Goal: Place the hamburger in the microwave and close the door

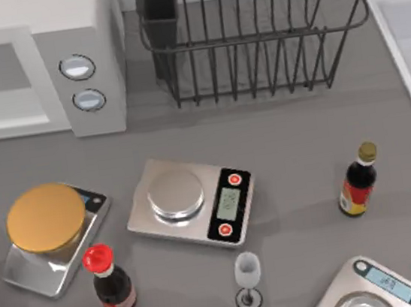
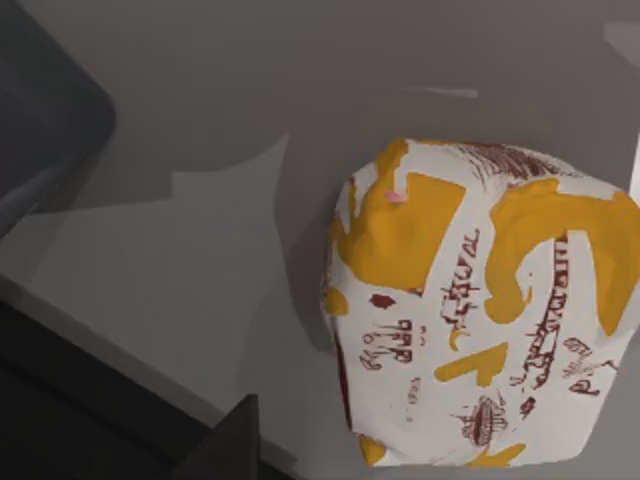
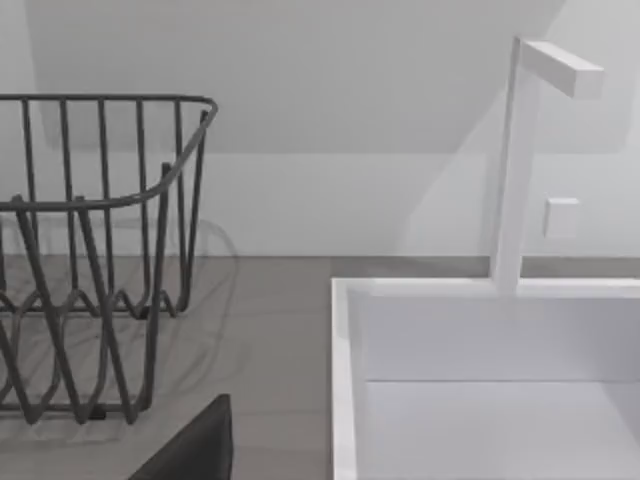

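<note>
Far left, back of the table: the microwave (image 1: 35, 70), white, two round knobs (image 1: 77, 67) on its side panel, grey cavity showing open toward the front. The door cannot be made out from above.

The left wrist view looks down on the hamburger (image 2: 480, 310), wrapped in white paper with yellow-orange patches and dark red print, sitting on a smooth grey floor. A dark fingertip (image 2: 225, 440) of the left gripper pokes in just beside it, not touching. How wide that gripper's jaws stand: cannot tell.

Front left of the table: a scale carrying a flat golden-orange disc (image 1: 46, 217). Just in front, a dark bottle with a red cap (image 1: 108, 280). Centre: a silver kitchen scale (image 1: 190, 201) with a bare round pan. Near it toward the front, a small clear glass (image 1: 247, 277).

Back centre: a dark wire rack (image 1: 250, 34). Right of centre: a dark sauce bottle with a gold cap (image 1: 359, 180). Front right corner: another scale (image 1: 371, 290), partly cut off.

Far right edge: a white sink (image 3: 480, 380) with its tap (image 3: 525, 160), seen from the right wrist. One dark fingertip (image 3: 195, 450) shows there; right gripper's jaws, cannot tell.
</note>
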Motion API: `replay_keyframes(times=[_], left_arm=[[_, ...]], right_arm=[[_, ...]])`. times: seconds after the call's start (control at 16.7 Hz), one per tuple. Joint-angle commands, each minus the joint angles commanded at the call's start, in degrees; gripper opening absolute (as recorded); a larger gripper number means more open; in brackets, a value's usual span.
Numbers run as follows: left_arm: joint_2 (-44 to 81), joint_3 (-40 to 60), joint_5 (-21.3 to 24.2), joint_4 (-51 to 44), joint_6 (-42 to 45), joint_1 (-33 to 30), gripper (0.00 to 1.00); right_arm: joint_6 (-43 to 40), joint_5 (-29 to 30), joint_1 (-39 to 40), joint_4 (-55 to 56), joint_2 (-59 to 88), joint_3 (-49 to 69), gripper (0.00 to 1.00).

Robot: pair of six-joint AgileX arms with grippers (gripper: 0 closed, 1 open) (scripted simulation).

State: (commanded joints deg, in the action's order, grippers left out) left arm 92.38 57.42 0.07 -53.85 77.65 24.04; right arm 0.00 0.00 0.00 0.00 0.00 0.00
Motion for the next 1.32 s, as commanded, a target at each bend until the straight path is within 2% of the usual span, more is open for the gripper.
replay_keyframes(times=[0.54, 0.96, 1.32], left_arm=[[1.53, 0.62, 0.10, -0.50, 1.94, 0.24, 1.00], [5.98, -7.69, 0.06, 12.09, 3.40, 1.81, 1.00], [11.69, -7.99, 0.14, 18.31, 2.12, 0.33, 1.00]], right_arm=[[0.00, 0.00, 0.00, 0.00, 0.00, 0.00, 1.00], [0.00, 0.00, 0.00, 0.00, 0.00, 0.00, 1.00], [0.00, 0.00, 0.00, 0.00, 0.00, 0.00, 1.00]])
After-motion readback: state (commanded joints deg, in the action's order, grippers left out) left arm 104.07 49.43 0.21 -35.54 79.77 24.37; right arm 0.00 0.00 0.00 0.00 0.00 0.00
